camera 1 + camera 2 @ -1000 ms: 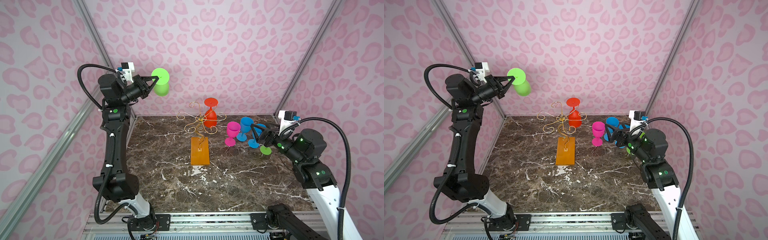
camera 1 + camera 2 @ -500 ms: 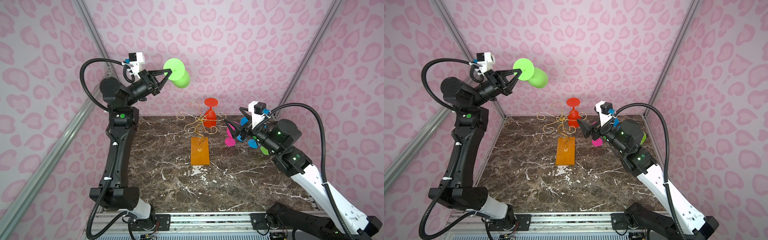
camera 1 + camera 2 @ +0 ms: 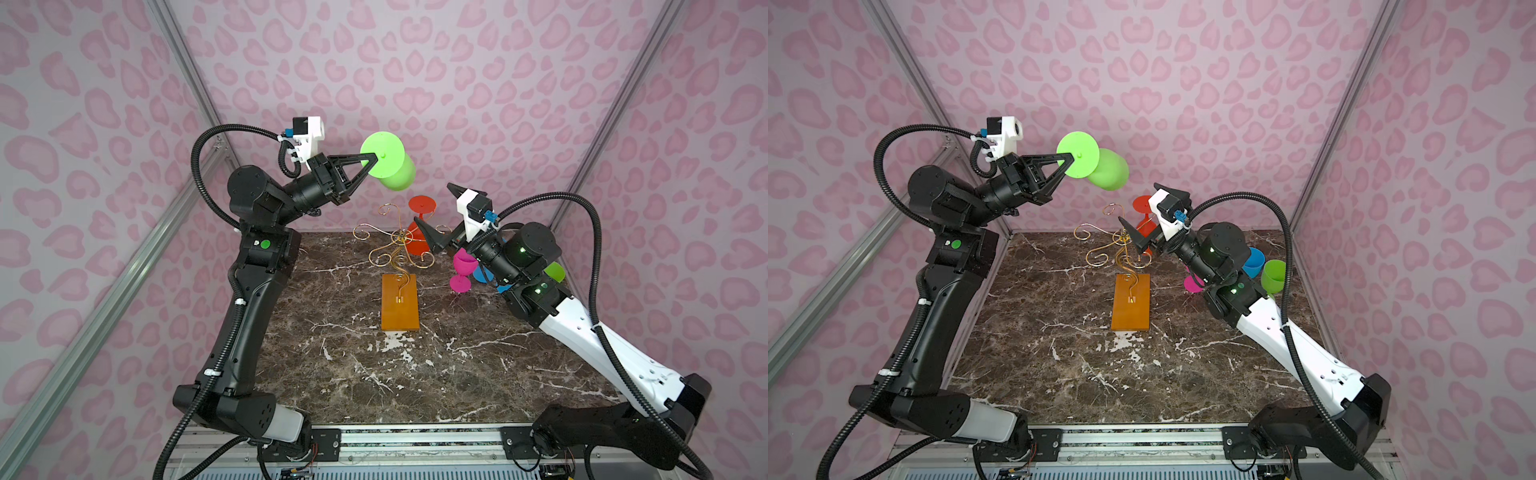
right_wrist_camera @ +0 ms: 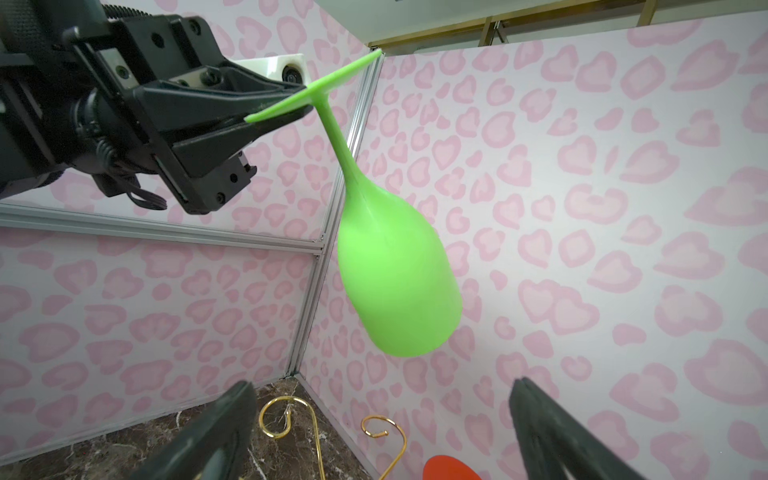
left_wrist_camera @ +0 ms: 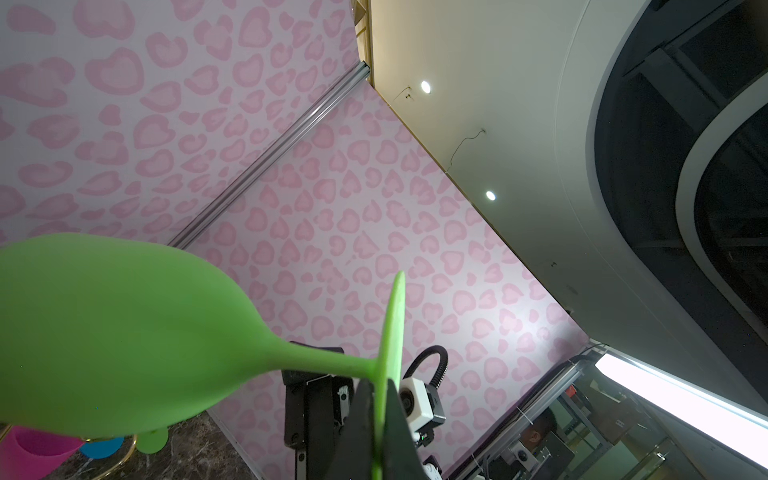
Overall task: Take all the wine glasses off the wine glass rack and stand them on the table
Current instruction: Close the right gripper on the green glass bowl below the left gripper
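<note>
Near: table carries wine glass rack, wooden base flat at centre, gold arms rising behind it.
Mid: right gripper has jaws spread wide and holds nothing. It sits just right of rack top, aimed up at green wine glass, not touching it.
Behind it: red glass hangs inverted on rack.
Far, high: left gripper pinches foot disc of green wine glass. Glass is above rack, clear of it, tilted, bowl pointing away from that gripper.

A lime-green wine glass against pale walls patterned with pink blotches. The wine glass rack is gold wire, its base orange-brown. Nearby, a red glass, magenta glass, blue glass and second green glass. The marble tabletop is dark brown, white-veined.
</note>
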You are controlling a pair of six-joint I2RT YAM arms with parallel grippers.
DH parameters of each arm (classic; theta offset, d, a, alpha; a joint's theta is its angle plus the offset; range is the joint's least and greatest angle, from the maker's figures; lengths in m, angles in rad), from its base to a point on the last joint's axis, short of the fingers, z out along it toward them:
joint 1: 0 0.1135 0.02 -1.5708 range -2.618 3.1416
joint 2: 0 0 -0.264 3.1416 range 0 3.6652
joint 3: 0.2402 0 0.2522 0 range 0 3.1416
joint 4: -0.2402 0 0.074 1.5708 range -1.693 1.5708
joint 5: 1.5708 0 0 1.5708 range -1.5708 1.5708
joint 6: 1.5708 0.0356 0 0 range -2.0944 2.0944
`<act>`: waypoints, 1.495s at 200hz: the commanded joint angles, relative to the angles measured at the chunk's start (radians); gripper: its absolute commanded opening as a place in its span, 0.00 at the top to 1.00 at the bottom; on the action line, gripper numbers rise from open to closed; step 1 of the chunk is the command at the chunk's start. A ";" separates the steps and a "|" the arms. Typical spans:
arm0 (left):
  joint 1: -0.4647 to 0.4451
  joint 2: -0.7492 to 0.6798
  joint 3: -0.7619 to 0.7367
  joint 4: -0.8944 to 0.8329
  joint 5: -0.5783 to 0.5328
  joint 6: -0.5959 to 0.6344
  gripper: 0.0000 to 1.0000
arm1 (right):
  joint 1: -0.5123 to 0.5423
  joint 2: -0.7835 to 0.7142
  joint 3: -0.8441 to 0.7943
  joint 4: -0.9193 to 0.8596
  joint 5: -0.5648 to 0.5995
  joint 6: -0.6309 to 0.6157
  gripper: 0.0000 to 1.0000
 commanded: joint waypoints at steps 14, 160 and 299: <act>-0.011 -0.025 -0.019 0.040 -0.034 0.001 0.96 | 0.016 0.085 0.070 0.088 -0.012 -0.049 0.03; -0.040 -0.053 -0.088 0.145 -0.026 -0.162 0.97 | 0.047 0.307 0.268 0.124 0.101 -0.110 0.03; -0.040 -0.052 -0.113 0.190 -0.019 -0.244 0.97 | 0.056 0.299 0.263 0.120 0.103 -0.110 0.15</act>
